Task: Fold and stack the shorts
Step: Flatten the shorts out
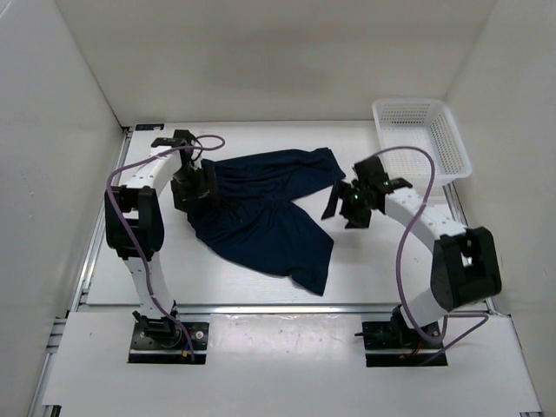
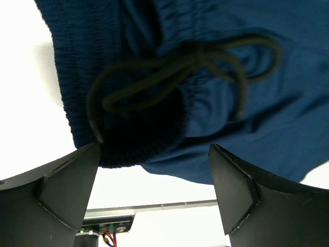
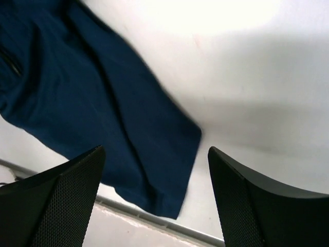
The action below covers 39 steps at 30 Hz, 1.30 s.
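Observation:
The dark navy shorts (image 1: 265, 213) lie spread and rumpled on the white table, waistband at the left, two legs fanning right and toward the front. My left gripper (image 1: 195, 187) is open over the waistband corner; in the left wrist view the waistband (image 2: 139, 139) and its dark drawstring (image 2: 169, 67) lie just beyond my open fingers (image 2: 67, 190). My right gripper (image 1: 346, 204) is open and empty just right of the far leg's hem. In the right wrist view a leg of the shorts (image 3: 103, 118) lies ahead of and between my fingers (image 3: 257, 200).
A white mesh basket (image 1: 421, 139) stands at the back right corner. White walls enclose the table on three sides. A metal rail (image 1: 278, 306) runs along the table's front edge.

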Available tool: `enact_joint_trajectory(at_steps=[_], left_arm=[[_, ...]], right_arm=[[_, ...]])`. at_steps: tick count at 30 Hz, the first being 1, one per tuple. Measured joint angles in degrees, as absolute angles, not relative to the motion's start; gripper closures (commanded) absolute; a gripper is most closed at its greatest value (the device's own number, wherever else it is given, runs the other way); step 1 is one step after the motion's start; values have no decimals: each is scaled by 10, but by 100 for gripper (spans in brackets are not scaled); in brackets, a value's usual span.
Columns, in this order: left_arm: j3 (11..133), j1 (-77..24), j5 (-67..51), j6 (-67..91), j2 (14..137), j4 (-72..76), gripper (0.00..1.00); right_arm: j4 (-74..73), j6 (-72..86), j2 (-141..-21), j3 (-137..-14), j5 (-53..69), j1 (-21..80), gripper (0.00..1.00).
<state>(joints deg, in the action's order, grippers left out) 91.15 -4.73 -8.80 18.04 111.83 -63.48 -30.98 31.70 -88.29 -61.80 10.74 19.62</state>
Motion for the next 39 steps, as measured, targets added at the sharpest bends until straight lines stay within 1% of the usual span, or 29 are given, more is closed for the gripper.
enact_joint_trajectory(at_steps=[2,3,4,5,7,8,12,16,17,19,20,25,34,39], left_arm=[[895,-51,-80,179,1122,-629,5],[888,-52,-77,178,1122,-625,9],[883,-54,-73,176,1122,-624,24],[879,-57,-70,178,1122,-620,42],[872,-63,-66,178,1124,-614,88],[871,-66,-65,177,1126,-611,90],[871,-73,-63,171,1135,-610,90],[868,-59,-65,183,1121,-608,90],[865,-50,-67,187,1113,-607,90],[856,-24,-75,192,1089,-604,90],[851,-10,-80,195,1076,-603,90],[844,36,-101,201,1026,-598,90],[830,48,-130,210,1023,-596,90],[832,59,-135,218,1025,-595,90]], right_arm=[[-307,331,-846,-555,119,197,14],[-307,342,-832,-528,123,199,14],[-304,349,-821,-506,127,203,14],[-301,358,-810,-482,134,209,15],[-296,376,-799,-446,147,224,16],[-293,386,-798,-434,153,234,16],[-270,418,-802,-418,164,278,23],[-239,439,-831,-418,154,320,41],[-234,445,-842,-418,150,327,60],[-224,451,-857,-418,137,332,82],[-221,455,-862,-418,129,332,100],[-227,458,-874,-436,90,319,100],[-273,417,-848,-573,-12,269,100],[-309,400,-848,-621,-35,227,100]])
